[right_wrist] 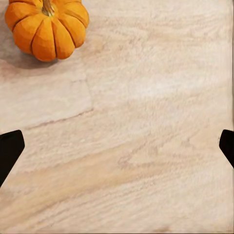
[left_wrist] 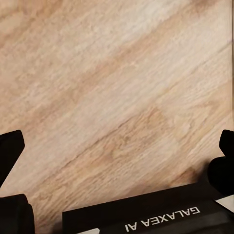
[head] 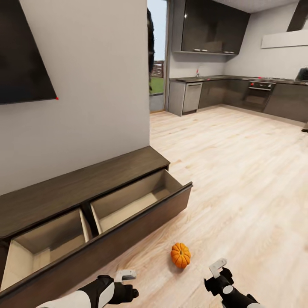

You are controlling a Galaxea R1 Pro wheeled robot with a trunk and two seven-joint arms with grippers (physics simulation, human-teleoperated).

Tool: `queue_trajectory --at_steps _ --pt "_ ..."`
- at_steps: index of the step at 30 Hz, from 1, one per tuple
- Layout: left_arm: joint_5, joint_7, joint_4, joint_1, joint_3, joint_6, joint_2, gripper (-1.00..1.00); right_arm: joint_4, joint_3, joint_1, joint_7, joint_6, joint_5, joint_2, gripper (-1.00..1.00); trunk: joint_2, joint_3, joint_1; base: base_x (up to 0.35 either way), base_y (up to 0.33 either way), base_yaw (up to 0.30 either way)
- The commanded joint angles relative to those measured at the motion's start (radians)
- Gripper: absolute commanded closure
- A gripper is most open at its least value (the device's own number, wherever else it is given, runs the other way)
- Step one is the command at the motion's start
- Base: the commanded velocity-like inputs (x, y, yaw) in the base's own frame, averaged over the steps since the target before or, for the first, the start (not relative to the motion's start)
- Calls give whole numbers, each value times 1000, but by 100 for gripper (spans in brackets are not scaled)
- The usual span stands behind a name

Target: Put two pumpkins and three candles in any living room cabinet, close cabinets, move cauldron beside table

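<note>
Small squat ribbed orange pumpkin (head: pixel 181 255) sits on pale wood-plank floor (head: pixel 239 171), just in front of long low dark-brown wooden cabinet (head: pixel 77 188), whose wide beige-lined drawer (head: pixel 128 205) stands pulled out, w/ nothing seen inside. Both arms low at bottom of head view: left claw (head: pixel 125 276) and right claw (head: pixel 218 266), pumpkin between them, ahead of both, a bit nearer the right. Right wrist view: pumpkin (right_wrist: pixel 47 28) off to one side beyond the black fingertips (right_wrist: pixel 9 148), not betw. them; stem up, upright, round so no long axis to line up with. Right claw released, fingers spread wide, nothing held. Left claw also released, tips (left_wrist: pixel 10 151) far apart over bare floor. Likely step: reach for pumpkin w/ right arm; needs shift toward robot's left and fwd to centre claw over stem, then descend. Risk: nudging it so it rolls off along floor. Drawer close by, short carry after grasp.
</note>
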Motion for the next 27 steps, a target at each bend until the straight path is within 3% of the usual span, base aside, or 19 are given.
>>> queue_trajectory --at_steps 1,19,27 --pt "0 0 0 0 0 0 0 -100 0 0 0 0 0 0 0 -100 0 1 0 0 0 -287" --pt "-2 0 1 4 0 0 4 -100 0 0 0 0 1 0 2 -100 0 9 0 0 0 -285" --pt "-2 0 0 7 0 0 4 -100 3 1 0 0 2 0 2 -100 0 7 0 0 0 -137"
